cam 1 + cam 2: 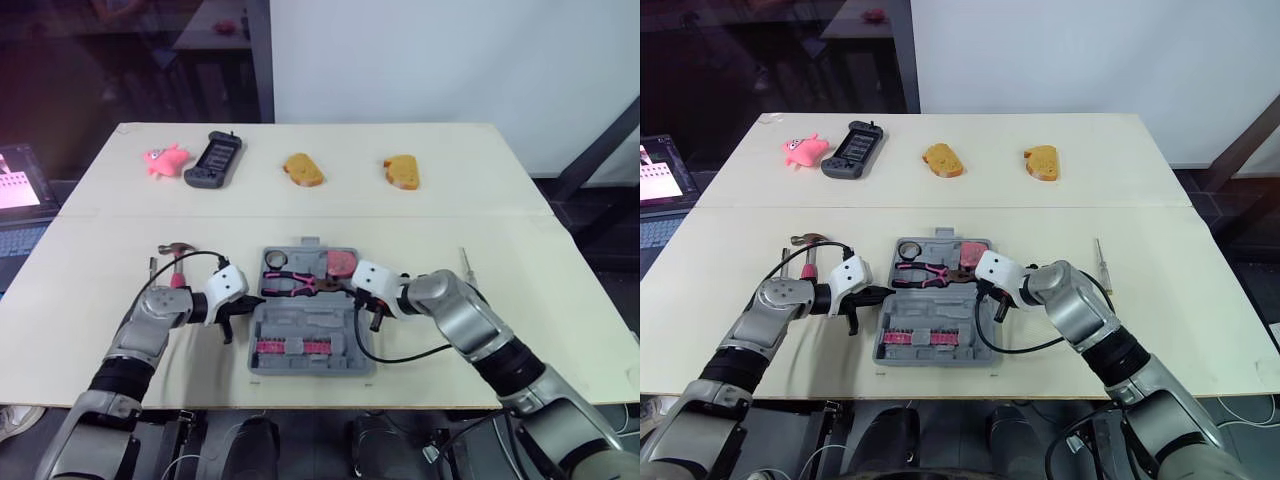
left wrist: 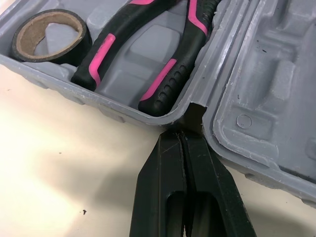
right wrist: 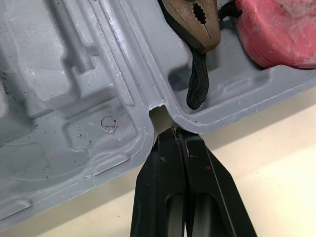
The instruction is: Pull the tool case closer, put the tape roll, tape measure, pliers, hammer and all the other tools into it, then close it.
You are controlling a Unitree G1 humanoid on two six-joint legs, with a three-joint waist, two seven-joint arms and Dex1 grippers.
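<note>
The grey tool case lies open near the table's front edge. Its far half holds a black tape roll, pink-handled pliers and a pink tape measure. The near half carries a strip of pink bits. A pink-handled hammer lies on the table left of the case. My left gripper is shut, its tips at the hinge notch on the case's left side. My right gripper is shut too, its tips at the hinge notch on the right side.
A thin screwdriver lies right of the case, and a small tool sits beside the hammer. Along the table's back are a pink toy, a black controller and two bread-like pieces. A laptop stands off the left edge.
</note>
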